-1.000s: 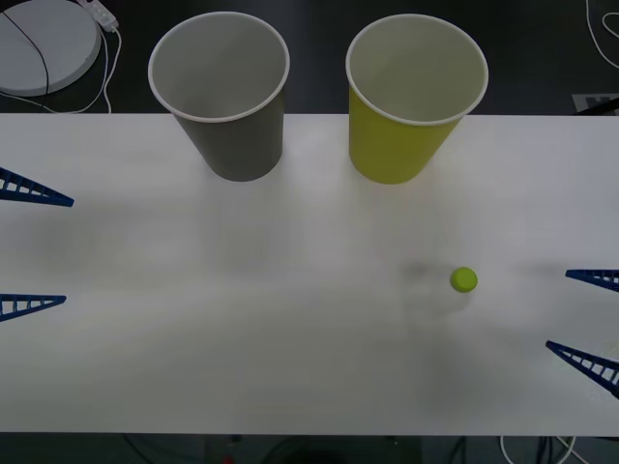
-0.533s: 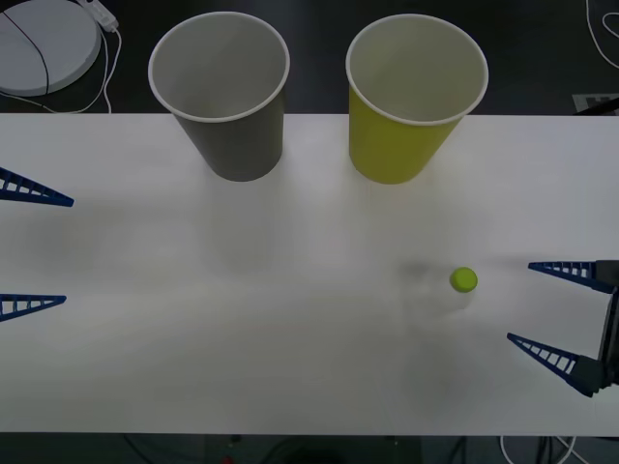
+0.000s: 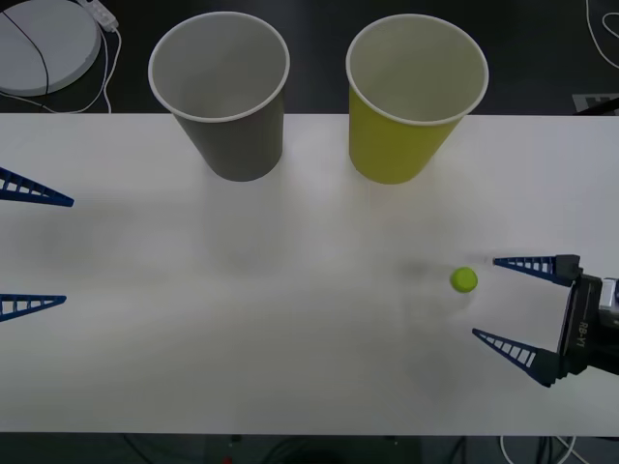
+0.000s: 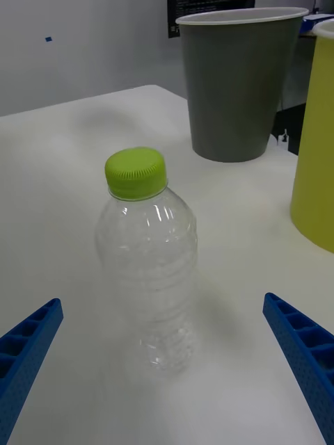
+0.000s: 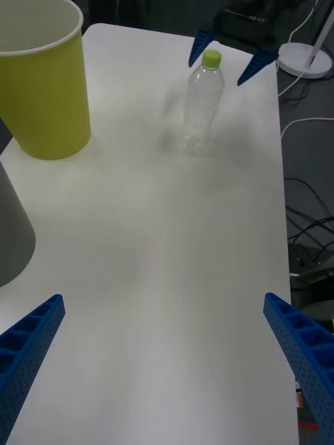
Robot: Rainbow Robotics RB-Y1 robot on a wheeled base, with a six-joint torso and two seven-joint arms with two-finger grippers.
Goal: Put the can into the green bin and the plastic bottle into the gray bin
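Note:
A clear plastic bottle [image 3: 455, 290] with a lime-green cap [image 4: 136, 172] stands upright on the white table [image 3: 290, 319], right of centre. My right gripper [image 3: 485, 298] is open just to the bottle's right, its blue fingers [image 4: 31, 341] pointing at it from either side without touching it. The gray bin [image 3: 224, 92] and the green bin [image 3: 411, 97] stand side by side at the table's far edge, both upright. At the table's left edge my left gripper [image 3: 68, 251] is open and holds nothing. The can is out of view.
A white round disc [image 3: 44, 43] with a cable lies beyond the table's far left corner. Cables [image 5: 306, 208] trail on the floor off the table's side. Bare tabletop stretches between the bins and the bottle.
My right gripper has moved left from the table's right edge toward the bottle, staying open. The bottle, both bins and the left gripper have not moved.

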